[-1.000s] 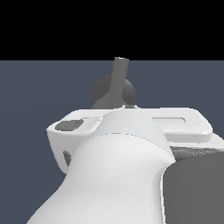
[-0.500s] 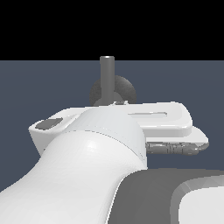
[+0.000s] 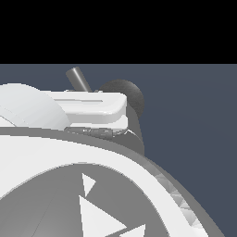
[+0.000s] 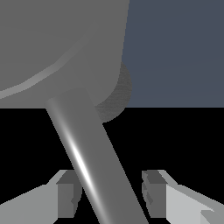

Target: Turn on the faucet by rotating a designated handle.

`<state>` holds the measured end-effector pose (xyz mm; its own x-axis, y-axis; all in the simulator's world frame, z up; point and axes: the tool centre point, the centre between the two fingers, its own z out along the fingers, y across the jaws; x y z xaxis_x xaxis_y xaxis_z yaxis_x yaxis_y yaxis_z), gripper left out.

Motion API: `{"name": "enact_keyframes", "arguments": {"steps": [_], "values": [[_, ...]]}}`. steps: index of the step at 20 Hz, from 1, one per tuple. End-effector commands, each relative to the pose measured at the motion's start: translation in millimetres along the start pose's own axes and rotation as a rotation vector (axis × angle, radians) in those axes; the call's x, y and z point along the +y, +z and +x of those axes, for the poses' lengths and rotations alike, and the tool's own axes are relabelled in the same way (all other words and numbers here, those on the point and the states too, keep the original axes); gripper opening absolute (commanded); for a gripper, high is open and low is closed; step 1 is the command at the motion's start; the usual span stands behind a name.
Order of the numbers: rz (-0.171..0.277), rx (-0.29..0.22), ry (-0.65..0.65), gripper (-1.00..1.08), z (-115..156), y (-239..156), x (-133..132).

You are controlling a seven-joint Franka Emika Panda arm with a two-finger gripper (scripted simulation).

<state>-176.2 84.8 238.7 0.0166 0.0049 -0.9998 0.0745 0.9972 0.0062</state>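
background: dark blue-grey floor, black beyond
faucet [image 4: 57, 48]: thick grey cylinder
handle [image 4: 89, 162]: shiny rod, tilted, between fingers
gripper [image 4: 111, 192]: wide apart, straddling handle

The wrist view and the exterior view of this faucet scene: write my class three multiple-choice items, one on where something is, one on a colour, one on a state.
1. In the wrist view, where does the handle run?
A. Between the two fingers
B. Outside both fingers
C. Out of view

2. What colour is the handle?
A. Red
B. Shiny grey
C. Yellow

3. How does the gripper stand?
A. Shut with pads touching each other
B. Open, a finger on either side of the rod
C. Not in view

Answers:
1 A: the rod passes down through the gap between the fingers.
2 B: it is grey metal with a bright highlight along it, slimmer than the faucet body.
3 B: a gap shows between the rod and the far finger.
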Motion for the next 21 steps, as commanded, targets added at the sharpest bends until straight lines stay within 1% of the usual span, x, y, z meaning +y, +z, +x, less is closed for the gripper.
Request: {"name": "enact_keyframes", "arguments": {"steps": [1, 21], "values": [[-0.019, 0.029, 0.009, -1.00, 15, 5, 11], [-0.024, 0.018, 0.008, -1.00, 15, 4, 51]]}}
